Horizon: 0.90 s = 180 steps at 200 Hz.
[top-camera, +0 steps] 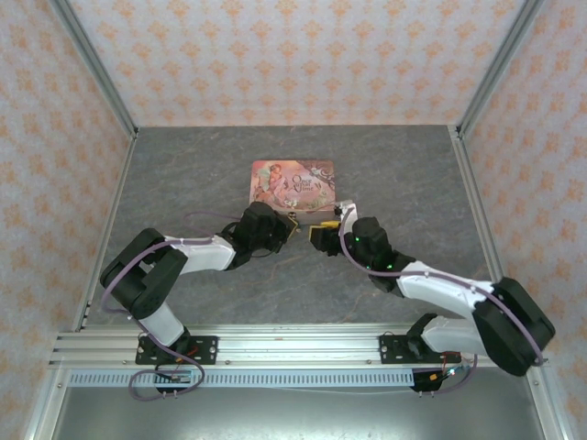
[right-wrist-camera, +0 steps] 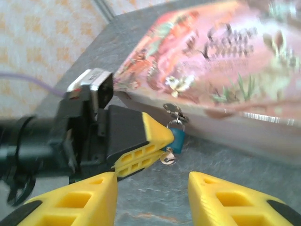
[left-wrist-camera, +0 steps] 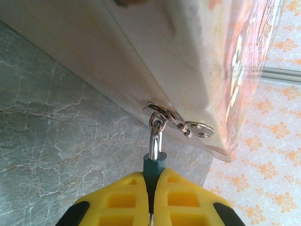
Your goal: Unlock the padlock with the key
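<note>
The tiny teal padlock (left-wrist-camera: 154, 167) hangs by its metal shackle (left-wrist-camera: 155, 139) from the hasp (left-wrist-camera: 197, 128) on the front of the pink picture tin (left-wrist-camera: 188, 56). My left gripper (left-wrist-camera: 151, 181) is shut on the padlock body. In the right wrist view the padlock (right-wrist-camera: 177, 138) shows pinched between the left gripper's yellow fingers (right-wrist-camera: 155, 136), and the small silver key (right-wrist-camera: 167, 157) sticks out of its underside. My right gripper (right-wrist-camera: 151, 181) stands open just in front of the key, with nothing between its fingers.
The pink tin (top-camera: 293, 181) lies flat on the grey marbled table (top-camera: 183, 183). Both grippers meet at its front edge, the left gripper (top-camera: 287, 227) and the right gripper (top-camera: 323, 234) close together. Patterned walls enclose the table.
</note>
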Each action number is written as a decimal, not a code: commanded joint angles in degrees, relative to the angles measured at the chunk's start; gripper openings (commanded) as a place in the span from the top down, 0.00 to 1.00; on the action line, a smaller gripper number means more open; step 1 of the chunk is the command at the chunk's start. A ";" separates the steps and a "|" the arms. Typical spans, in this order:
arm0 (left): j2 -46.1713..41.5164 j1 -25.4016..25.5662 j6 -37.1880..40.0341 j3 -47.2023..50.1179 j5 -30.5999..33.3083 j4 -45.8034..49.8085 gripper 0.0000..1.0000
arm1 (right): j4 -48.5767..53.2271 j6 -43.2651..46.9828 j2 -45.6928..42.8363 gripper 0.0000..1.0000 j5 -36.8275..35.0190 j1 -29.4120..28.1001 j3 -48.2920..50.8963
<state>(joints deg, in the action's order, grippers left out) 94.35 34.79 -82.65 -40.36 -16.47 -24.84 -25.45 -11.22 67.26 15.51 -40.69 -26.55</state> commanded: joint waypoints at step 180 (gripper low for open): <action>-2.32 0.19 -0.76 -3.38 -1.46 4.14 0.97 | -19.50 63.35 26.04 0.50 -30.55 -13.67 -4.43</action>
<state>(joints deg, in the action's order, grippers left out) 94.21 34.79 -83.13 -41.69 -17.52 -21.91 -39.55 50.70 91.92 -13.72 -53.98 -28.73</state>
